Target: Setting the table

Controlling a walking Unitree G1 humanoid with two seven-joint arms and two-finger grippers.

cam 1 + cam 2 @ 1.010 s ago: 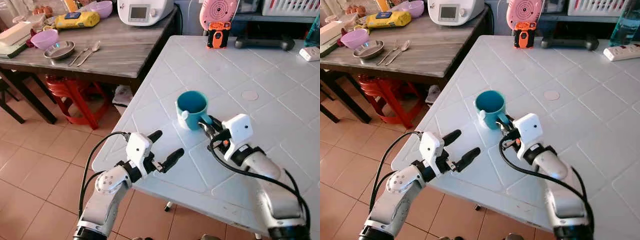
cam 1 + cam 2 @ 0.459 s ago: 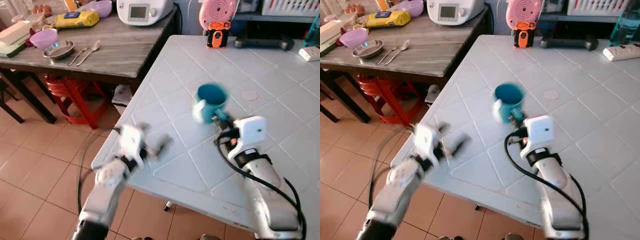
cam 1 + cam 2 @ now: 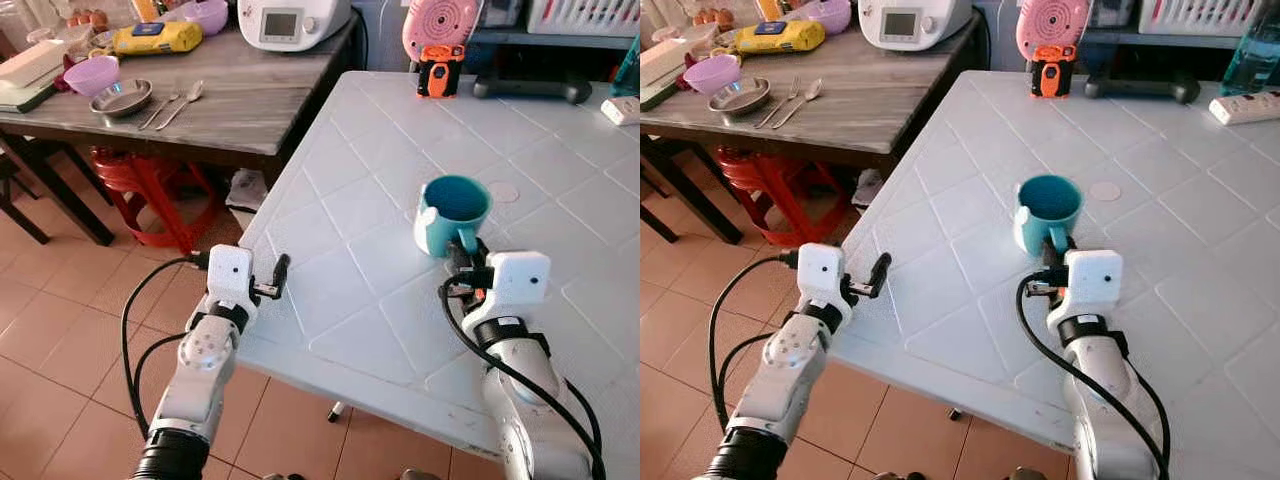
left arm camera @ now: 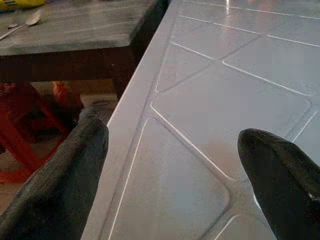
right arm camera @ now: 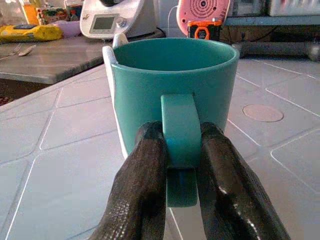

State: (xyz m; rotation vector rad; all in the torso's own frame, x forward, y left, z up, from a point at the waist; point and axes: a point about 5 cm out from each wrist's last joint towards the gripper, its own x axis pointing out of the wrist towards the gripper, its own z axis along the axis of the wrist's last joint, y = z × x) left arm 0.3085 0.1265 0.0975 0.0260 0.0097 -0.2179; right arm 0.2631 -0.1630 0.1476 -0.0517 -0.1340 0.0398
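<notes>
A red stool (image 3: 150, 190) stands under the wooden side table (image 3: 240, 105), pink fan (image 3: 440, 22) behind

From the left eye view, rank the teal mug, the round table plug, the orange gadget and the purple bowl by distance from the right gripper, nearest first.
1. teal mug, held by its handle in the right gripper.
2. round table plug, just beyond the mug on the white table.
3. orange gadget, at the table's far edge.
4. purple bowl, on the wooden table far to the left.
</notes>
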